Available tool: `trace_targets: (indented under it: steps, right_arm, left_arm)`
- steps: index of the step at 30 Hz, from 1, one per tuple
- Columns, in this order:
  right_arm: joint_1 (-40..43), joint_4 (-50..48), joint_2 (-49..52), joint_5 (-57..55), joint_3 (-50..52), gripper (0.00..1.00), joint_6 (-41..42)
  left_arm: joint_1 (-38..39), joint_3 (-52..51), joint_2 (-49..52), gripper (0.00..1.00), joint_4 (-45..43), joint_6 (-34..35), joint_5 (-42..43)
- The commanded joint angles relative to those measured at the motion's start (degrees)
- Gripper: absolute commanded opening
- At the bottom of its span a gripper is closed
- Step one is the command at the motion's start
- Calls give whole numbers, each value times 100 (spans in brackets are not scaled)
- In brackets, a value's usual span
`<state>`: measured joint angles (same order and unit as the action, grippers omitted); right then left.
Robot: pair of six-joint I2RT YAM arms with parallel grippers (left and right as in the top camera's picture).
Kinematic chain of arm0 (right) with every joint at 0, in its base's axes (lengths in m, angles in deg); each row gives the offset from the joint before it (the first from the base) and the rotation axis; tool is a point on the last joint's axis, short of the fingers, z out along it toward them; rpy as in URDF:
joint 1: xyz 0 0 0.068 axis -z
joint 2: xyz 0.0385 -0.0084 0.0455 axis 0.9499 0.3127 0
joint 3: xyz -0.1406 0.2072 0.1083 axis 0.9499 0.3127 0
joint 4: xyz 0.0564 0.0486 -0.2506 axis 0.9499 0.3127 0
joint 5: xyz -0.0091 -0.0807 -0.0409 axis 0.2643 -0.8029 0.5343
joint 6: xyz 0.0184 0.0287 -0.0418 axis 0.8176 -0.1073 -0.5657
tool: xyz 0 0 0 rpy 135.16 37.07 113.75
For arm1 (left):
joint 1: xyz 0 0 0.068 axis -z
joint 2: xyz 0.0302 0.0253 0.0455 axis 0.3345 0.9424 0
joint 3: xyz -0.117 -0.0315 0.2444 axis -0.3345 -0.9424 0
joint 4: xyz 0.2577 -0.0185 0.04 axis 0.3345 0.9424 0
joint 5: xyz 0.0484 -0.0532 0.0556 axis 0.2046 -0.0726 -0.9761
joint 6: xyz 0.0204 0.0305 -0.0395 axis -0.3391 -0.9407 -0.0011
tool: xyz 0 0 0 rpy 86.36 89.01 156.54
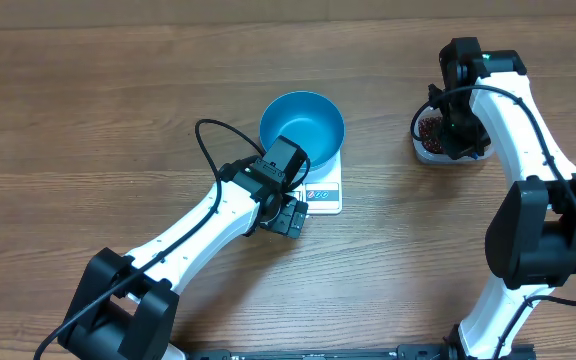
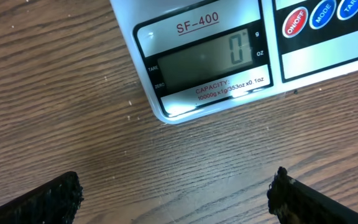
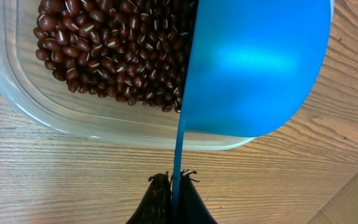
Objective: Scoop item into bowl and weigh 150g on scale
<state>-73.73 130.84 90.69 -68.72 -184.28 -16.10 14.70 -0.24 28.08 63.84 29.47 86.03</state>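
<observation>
The round blue bowl (image 1: 302, 128) stands empty on the white scale (image 1: 326, 190). The scale's display (image 2: 204, 62) reads 0. My left gripper (image 1: 290, 216) hovers low over the wood just in front of the scale's display edge, and it is open (image 2: 176, 196) with nothing between its fingers. The red-brown beans (image 3: 114, 50) lie in a clear plastic tub (image 3: 42, 99) at the right (image 1: 430, 140). My right gripper (image 3: 174, 180) is shut on the thin handle of a small blue scoop (image 3: 253, 68), whose cup tilts over the tub's near end beside the beans.
Red and blue buttons (image 2: 322, 15) sit to the right of the scale's display. The right arm (image 1: 528, 130) arches over the tub and hides part of it. Bare wooden tabletop (image 1: 98, 120) surrounds the scale and the tub.
</observation>
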Motion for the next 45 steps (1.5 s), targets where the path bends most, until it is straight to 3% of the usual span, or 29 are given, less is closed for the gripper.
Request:
trace_targets:
  steps: [1, 11, 23, 45]
  right_arm:
    - [22, -28, -81, 153, -37, 4, 17]
    - [24, 24, -393, 114, -164, 4, -7]
    - [72, -142, -389, -831, -149, 4, -140]
    - [107, -299, -369, 739, 457, 4, -136]
  left_arm:
    - [-31, -83, 39, 100, -15, -116, 70]
    - [-33, -83, 39, 100, -15, -114, 70]
    - [-33, -83, 39, 100, -15, -114, 72]
    - [-33, -83, 39, 100, 15, -114, 72]
